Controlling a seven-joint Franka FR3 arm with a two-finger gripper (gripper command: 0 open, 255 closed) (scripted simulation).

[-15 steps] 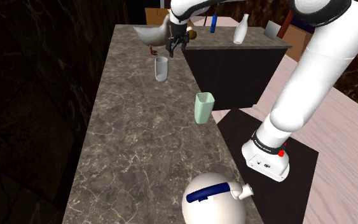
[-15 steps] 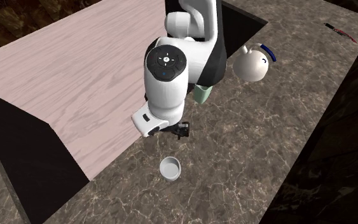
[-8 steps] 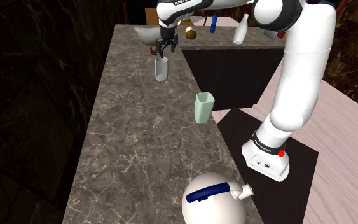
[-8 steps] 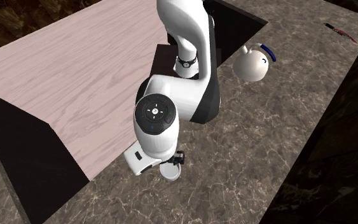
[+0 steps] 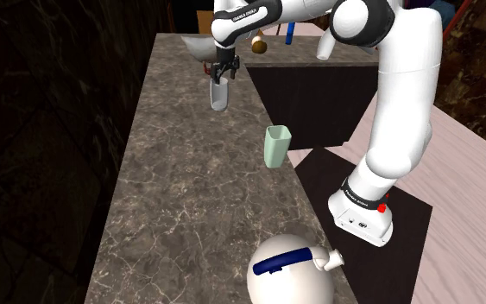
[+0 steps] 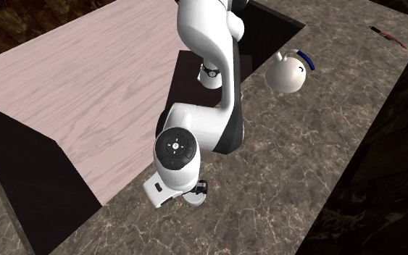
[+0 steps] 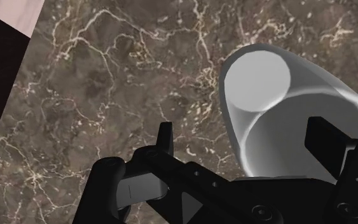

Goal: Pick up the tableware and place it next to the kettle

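Gripper (image 7: 245,137) lowered, jaws spread astride rim of cup (image 7: 260,79)

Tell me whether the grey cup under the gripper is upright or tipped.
Upright: the cup stands on its base on the counter, mouth up; the wrist view looks down into it.

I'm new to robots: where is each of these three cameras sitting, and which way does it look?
Shoulder view: beside the stand, looking along the marble counter toward the grey cup; the arm shows, base to jaws.
Second exterior view: high above, looking down on the counter; the arm's back covers most of the cup.
Wrist view: on the hand, looking past the open jaws into the cup.
Both exterior views share the white kettle.
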